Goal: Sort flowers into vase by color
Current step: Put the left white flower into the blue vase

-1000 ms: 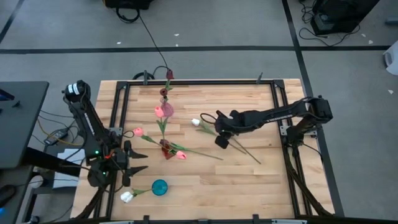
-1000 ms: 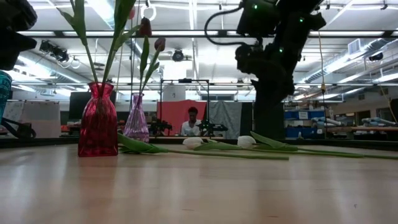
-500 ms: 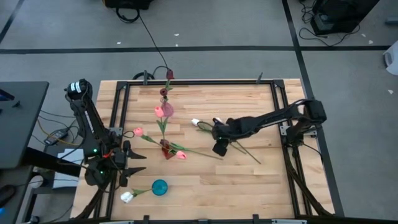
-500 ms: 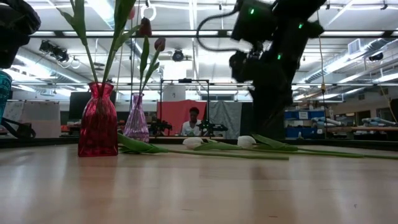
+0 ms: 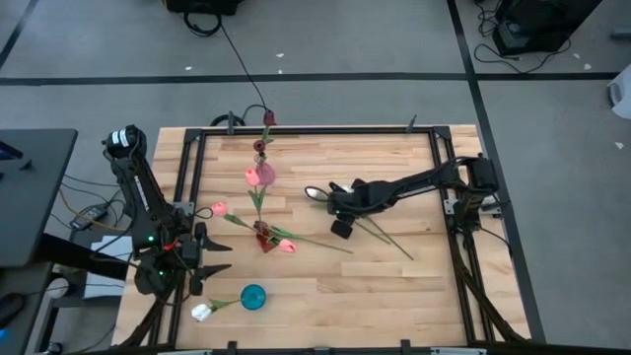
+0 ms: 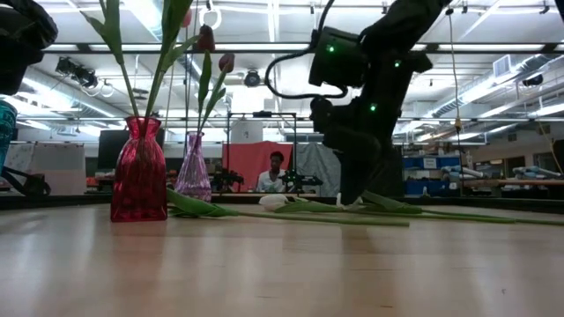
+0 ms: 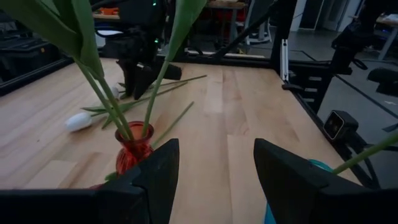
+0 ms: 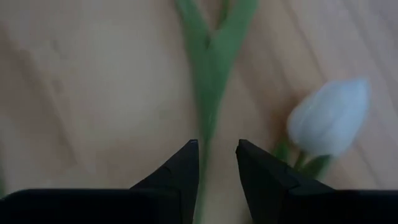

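Note:
Two white tulips lie on the table at mid-right; one head (image 5: pixel 314 193) (image 8: pixel 329 118) shows beside my right gripper (image 5: pixel 333 200). That gripper (image 8: pixel 216 146) points down, narrowly open, a finger on either side of a green stem (image 8: pixel 207 106); whether it touches, I cannot tell. The red vase (image 5: pixel 264 235) holds pink tulips (image 5: pixel 219 209). A pink-purple vase (image 5: pixel 264 176) holds maroon ones (image 5: pixel 266 118). A teal vase (image 5: pixel 253 297) holds a white tulip (image 5: pixel 201 312). My left gripper (image 5: pixel 212 258) waits open at the near left edge.
The white tulips' long stems (image 5: pixel 389 242) run across the table toward the near right. The red vase (image 7: pixel 134 152) stands just ahead of my left gripper (image 7: pixel 214 146), the teal vase rim (image 7: pixel 317 165) beside it. A black frame (image 5: pixel 449 148) borders the table. A person sits far behind.
My right gripper has come down and moved toward the table's left, onto the white tulips lying on the table. In the low view it now stands in front of one white head. The flowers have not moved.

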